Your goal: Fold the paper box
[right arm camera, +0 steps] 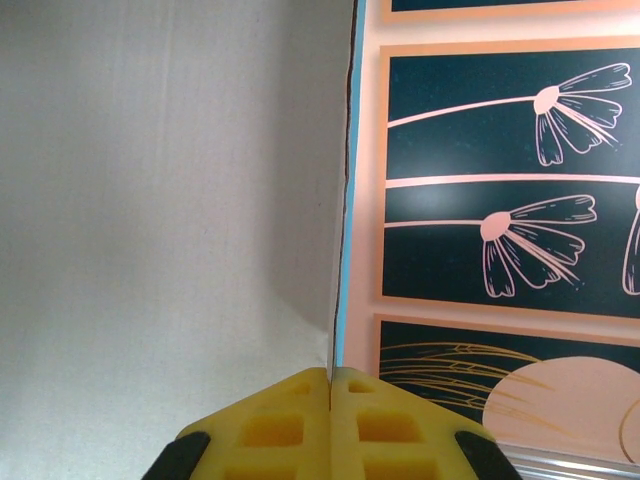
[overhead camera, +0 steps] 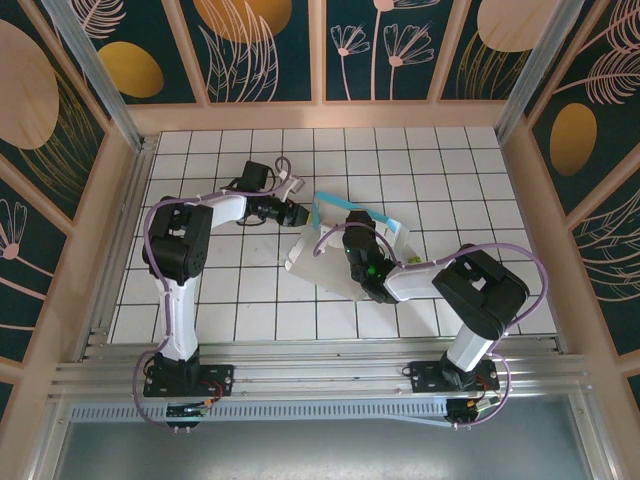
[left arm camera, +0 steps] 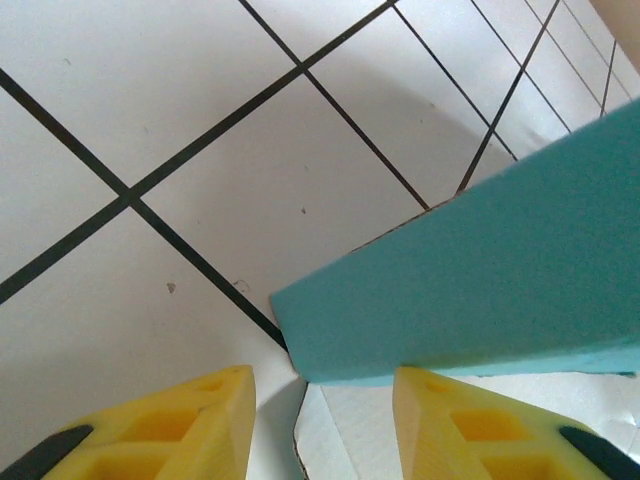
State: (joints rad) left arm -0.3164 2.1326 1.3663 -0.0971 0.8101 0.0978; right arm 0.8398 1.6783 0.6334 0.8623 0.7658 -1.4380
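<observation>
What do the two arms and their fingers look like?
The left arm and right arm have white links and black joints, each with a purple cable. A green light glows near the right wrist. The fingers are yellow with recessed pockets.

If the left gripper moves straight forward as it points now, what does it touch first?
Probably the blue flap of the paper box, just ahead of its open fingers; depth is unclear.

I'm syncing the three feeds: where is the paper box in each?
Top external: thin white-and-light-blue paper box, middle of picture.
Left wrist: right side, blue flap.
Right wrist: left half, white face, pinched by right claw.
Shared landmark: its light-blue side.
</observation>
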